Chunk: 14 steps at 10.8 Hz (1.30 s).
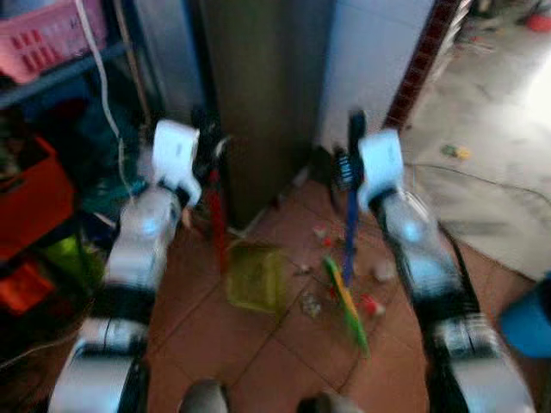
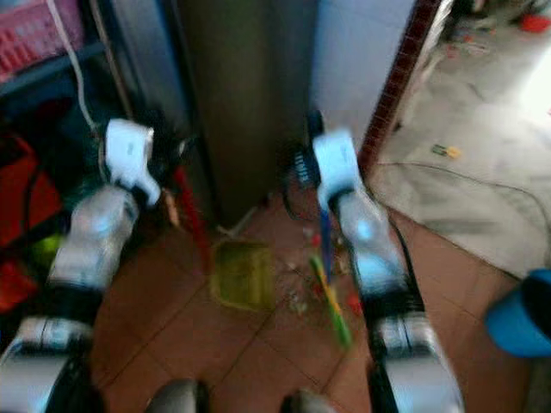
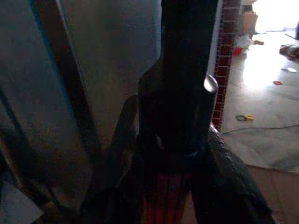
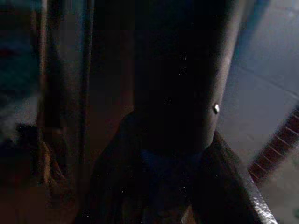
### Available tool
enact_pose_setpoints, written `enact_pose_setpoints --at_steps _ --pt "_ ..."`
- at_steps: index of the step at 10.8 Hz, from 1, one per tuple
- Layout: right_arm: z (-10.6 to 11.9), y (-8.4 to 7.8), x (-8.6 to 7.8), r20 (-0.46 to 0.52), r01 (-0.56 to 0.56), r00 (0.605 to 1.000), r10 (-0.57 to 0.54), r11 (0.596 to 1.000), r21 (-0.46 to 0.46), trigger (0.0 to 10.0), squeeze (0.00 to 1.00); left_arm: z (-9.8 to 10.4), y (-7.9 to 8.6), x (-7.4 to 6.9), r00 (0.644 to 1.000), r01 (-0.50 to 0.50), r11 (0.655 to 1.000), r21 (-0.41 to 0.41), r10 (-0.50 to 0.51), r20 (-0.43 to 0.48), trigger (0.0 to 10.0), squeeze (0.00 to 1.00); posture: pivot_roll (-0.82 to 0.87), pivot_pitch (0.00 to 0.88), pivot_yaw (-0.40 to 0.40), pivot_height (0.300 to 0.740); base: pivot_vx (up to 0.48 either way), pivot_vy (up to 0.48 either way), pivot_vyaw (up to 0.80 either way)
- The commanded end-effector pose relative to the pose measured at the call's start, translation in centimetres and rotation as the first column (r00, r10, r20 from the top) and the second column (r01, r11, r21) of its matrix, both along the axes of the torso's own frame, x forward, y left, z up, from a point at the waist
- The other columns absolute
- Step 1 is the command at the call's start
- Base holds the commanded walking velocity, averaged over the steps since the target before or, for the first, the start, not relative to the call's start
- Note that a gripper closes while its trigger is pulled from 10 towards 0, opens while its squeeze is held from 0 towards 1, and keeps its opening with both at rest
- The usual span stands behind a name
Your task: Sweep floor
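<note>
Right gripper [image 1: 351, 163]: we log its black fingers clamped around the blue broom handle [image 1: 351, 232], which runs down from it to the green broom head [image 1: 346, 303] on the brown tile floor [image 1: 258, 361]. In the right wrist view the handle fills the space between the dark fingers [image 4: 117, 172].

Left gripper [image 1: 209, 155]: we log it pinching the red dustpan handle [image 1: 217, 219]; the left wrist view shows that red shaft [image 3: 163, 200] pressed between the fingers [image 3: 233, 182]. Below this gripper the handle ends at the yellow dustpan [image 1: 256, 277], resting on the tiles.

Debris [image 1: 372, 303]: small scraps, red and pale, lying on the tiles around the broom head, between the dustpan and the right arm; some lie just beside the dustpan's edge.

Edges: ahead of both grippers stands a tall dark cabinet corner [image 1: 258, 103] with a white wall panel [image 1: 370, 60] beside it. Left of the left gripper, cluttered shelving [image 1: 52, 77] with a pink basket [image 1: 43, 39] and an orange crate [image 1: 34, 198]. Right of the right gripper, the tiles give way to a pale floor [image 1: 499, 129] with open room; a blue object [image 1: 527, 323] sits near the right arm. Both head views are blurred.
</note>
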State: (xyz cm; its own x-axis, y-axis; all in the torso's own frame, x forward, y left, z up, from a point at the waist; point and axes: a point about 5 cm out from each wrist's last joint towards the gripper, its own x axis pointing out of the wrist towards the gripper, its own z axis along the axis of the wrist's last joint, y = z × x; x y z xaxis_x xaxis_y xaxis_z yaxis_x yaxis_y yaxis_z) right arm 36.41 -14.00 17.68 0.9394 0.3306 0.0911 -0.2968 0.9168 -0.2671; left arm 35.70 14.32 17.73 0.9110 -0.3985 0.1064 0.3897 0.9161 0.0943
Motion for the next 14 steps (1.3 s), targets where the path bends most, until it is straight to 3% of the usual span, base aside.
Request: enact_pose_setpoints --at_steps 1,2,3,4,5,6,7,8,9,10,13,14 --pt "0.7 -0.3 0.4 0.023 -0.02 1.0 0.019 1.0 0.015 10.0 0.0 0.4 -0.1 -0.1 0.999 0.037 0.999 0.008 -0.037 0.005 10.0 0.0 0.03 0.0 0.081 0.74 0.0 0.0 0.0" --pt "0.9 -1.0 1.6 -0.019 0.046 0.999 -0.045 0.998 0.052 10.0 0.0 0.1 0.0 0.1 0.999 0.013 0.997 -0.072 -0.016 -0.048 10.0 0.0 0.02 0.0 0.097 0.74 0.0 0.0 0.0" --pt "2.5 -1.6 2.2 0.058 0.098 0.993 -0.1 0.994 0.04 10.0 0.0 0.8 -0.5 0.1 1.0 -0.01 0.995 -0.096 0.01 -0.003 10.0 0.0 0.02 0.0 0.077 0.74 0.0 0.0 0.0" --pt "2.0 -2.6 2.1 0.059 0.203 0.976 -0.212 0.971 0.128 10.0 0.0 -0.2 -1.0 -0.4 0.999 -0.047 0.989 -0.141 0.046 -0.008 10.0 0.0 0.0 0.0 0.064 0.74 0.0 0.0 0.0" --pt "0.8 -2.9 1.2 0.026 0.255 0.963 -0.269 0.938 0.233 10.0 0.0 -1.2 -0.9 -0.7 0.995 -0.104 0.983 -0.149 0.102 -0.022 10.0 0.0 -0.01 0.0 0.069 0.74 0.0 0.0 0.0" --pt "-0.1 -2.3 0.0 0.029 0.246 0.964 -0.263 0.934 0.26 10.0 0.0 -1.0 -1.4 -1.0 0.995 -0.104 0.981 -0.166 0.103 -0.012 10.0 0.0 0.0 0.0 0.069 0.74 0.0 0.0 0.0" --pt "-2.0 -1.6 -1.2 0.018 0.25 0.965 -0.26 0.943 0.218 10.0 0.0 -1.1 -1.5 -1.5 0.995 -0.097 0.985 -0.142 0.1 0.012 10.0 0.0 0.02 0.0 0.072 0.74 0.0 0.0 0.0" --pt "-2.5 -1.9 -1.4 -0.021 0.296 0.954 -0.299 0.925 0.238 10.0 0.0 -1.0 -1.5 -1.8 0.993 -0.112 0.986 -0.127 0.117 0.035 10.0 0.0 0.03 0.0 0.053 0.74 0.0 0.0 0.0" --pt "-2.2 -2.3 -1.7 0.017 0.3 0.951 -0.309 0.935 0.186 10.0 0.0 -1.0 -1.2 -2.2 0.988 -0.137 0.98 -0.146 0.145 0.045 10.0 0.0 0.03 0.0 0.046 0.74 0.0 0.0 0.0" --pt "-2.0 -3.2 -1.9 0.017 0.321 0.943 -0.334 0.919 0.229 10.0 0.0 -1.3 -0.9 -2.5 0.982 -0.174 0.973 -0.155 0.183 0.048 10.0 0.0 0.02 0.0 0.033 0.74 0.0 0.0 0.0" --pt "-1.7 -4.4 -2.9 0.093 0.343 0.929 -0.359 0.926 0.158 10.0 0.0 -1.4 -0.6 -3.1 0.978 -0.194 0.972 -0.134 0.203 0.056 10.0 0.0 0.01 0.0 0.044 0.74 0.0 0.0 0.0" --pt "-1.6 -5.1 -3.3 0.1 0.375 0.914 -0.393 0.913 0.161 10.0 0.0 -1.7 -0.4 -3.5 0.974 -0.2 0.977 -0.077 0.206 0.089 10.0 0.0 0.0 0.0 0.052 0.74 0.0 0.0 0.0"
